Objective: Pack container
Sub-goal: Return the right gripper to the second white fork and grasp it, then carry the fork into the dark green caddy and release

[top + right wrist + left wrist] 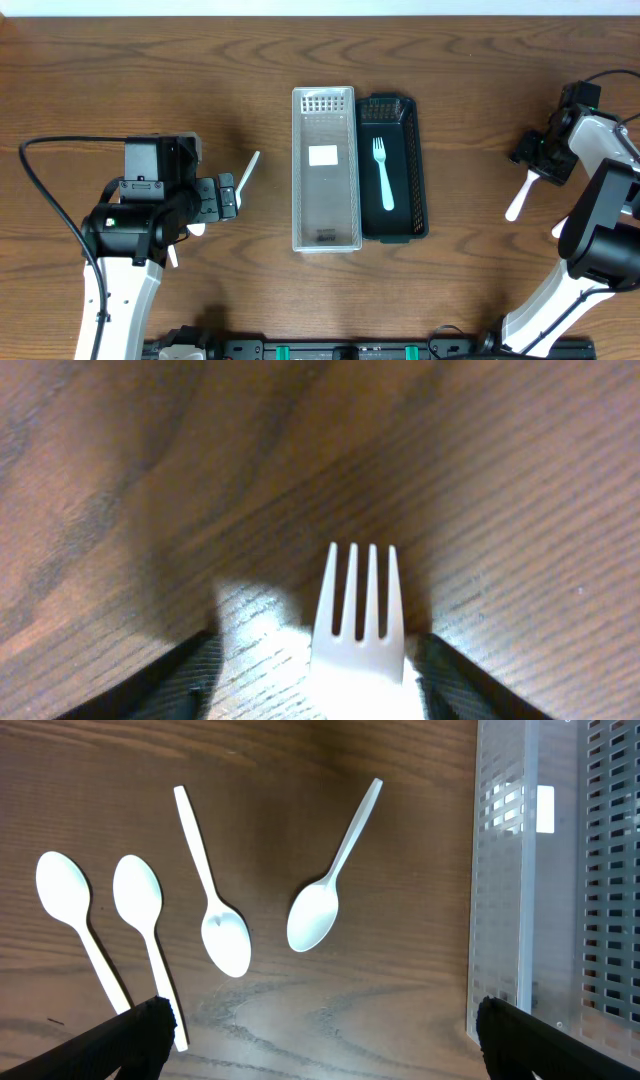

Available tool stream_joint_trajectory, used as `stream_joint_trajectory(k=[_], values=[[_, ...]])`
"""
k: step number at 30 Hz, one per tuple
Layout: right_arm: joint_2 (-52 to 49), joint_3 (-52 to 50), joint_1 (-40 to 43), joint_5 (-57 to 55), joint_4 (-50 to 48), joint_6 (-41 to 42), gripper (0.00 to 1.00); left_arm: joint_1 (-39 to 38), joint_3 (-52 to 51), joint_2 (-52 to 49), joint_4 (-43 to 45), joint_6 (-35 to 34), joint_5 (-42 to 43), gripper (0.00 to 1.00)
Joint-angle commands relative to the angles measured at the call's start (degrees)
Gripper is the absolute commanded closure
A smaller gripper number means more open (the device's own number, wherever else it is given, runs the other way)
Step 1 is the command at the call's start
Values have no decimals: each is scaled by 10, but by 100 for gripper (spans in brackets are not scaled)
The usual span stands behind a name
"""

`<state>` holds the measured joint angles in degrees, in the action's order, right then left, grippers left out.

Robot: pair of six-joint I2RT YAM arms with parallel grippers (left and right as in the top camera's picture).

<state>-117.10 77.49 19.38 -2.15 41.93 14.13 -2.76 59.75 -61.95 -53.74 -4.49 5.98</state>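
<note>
A clear container (297, 170) stands at the table's centre with a black container (421, 170) against its right side. A white fork (383, 175) lies in the black one. My left gripper (235, 197) is open and empty above several white spoons; in the left wrist view the gripper (320, 1045) is well above the spoons (315, 915) and the clear container's wall (500, 900) is on the right. My right gripper (540, 162) is low over another white fork (517, 205). In the right wrist view its open fingers (320, 680) straddle that fork (358, 630), which lies on the wood.
Another white utensil piece (557, 229) shows beside the right arm. The left arm's black cable (40, 190) loops over the table's left side. The clear container's slotted far wall shows in the left wrist view.
</note>
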Motion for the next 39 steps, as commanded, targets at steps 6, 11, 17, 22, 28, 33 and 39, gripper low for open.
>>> stream_joint_trajectory(k=[6,11,17,22,28,33,39], values=[[-12,-19,6,-8,6,0,61,2,11,-1,-2,3,-6,2],[-12,-19,6,-8,4,0,70,2,11,-1,-2,3,-6,2],[-12,-18,6,-8,2,0,88,2,11,-1,-2,3,-6,2],[-2,-9,5,1,36,6,99,2,11,-1,-2,3,-6,2],[79,40,-21,20,96,8,99,2,11,-1,-2,3,-6,2],[185,82,-95,51,142,0,99,2,11,-1,-2,3,-6,2],[266,88,-253,60,166,43,99,2,11,-1,-2,3,-6,2]])
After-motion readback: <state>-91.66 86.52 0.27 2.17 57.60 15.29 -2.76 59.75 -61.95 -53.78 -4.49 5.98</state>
